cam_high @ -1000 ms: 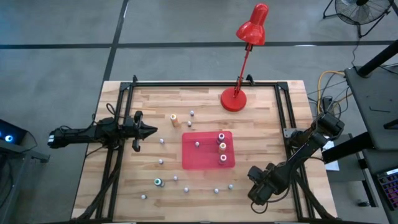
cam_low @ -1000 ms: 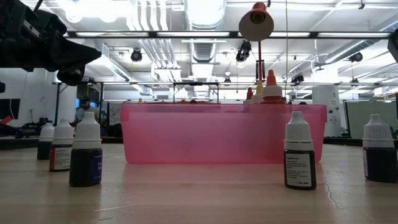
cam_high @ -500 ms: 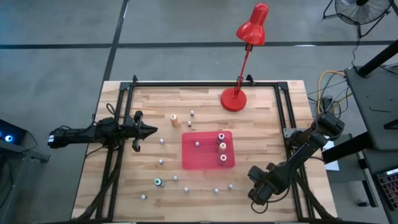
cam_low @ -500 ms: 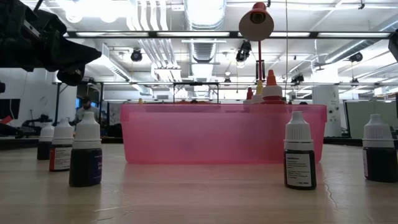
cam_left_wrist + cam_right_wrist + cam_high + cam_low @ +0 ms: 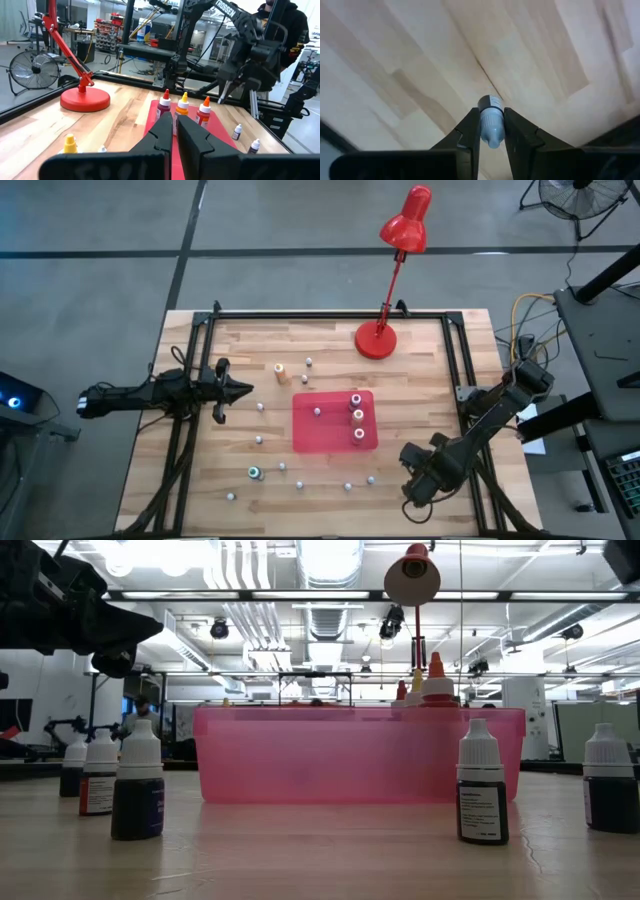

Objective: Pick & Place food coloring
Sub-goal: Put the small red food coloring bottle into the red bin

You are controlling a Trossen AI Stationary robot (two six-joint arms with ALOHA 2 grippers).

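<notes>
The food coloring is a set of tiny bottles. Three larger ones (image 5: 357, 414) stand in the red tray (image 5: 320, 435); an orange one (image 5: 280, 370), a teal one (image 5: 255, 473) and several pale ones (image 5: 348, 486) stand loose on the wooden table. My right gripper (image 5: 491, 112) points down over the table's near right corner (image 5: 415, 488), shut on one small white-capped bottle (image 5: 491, 120). My left gripper (image 5: 174, 122) waits shut and level at the table's left side (image 5: 238, 390). My right gripper pinches the small bottle at its whitish cap end (image 5: 492, 131) between its two fingers (image 5: 470, 131), coming from above and pointing down. The bottle hangs upright below the fingers, its dark lower part (image 5: 490, 103) clear of the wood.
A red desk lamp stands with its base (image 5: 376, 340) at the far middle of the table. Black frame rails (image 5: 455, 370) run along the table's edges. In the low view, bottles (image 5: 482, 782) stand in front of the tray wall (image 5: 350, 755).
My right gripper has gone up over the near right corner; in the low view its dark body has climbed from the right edge to the top corner. The loose bottles and the tray have stayed where they were.
</notes>
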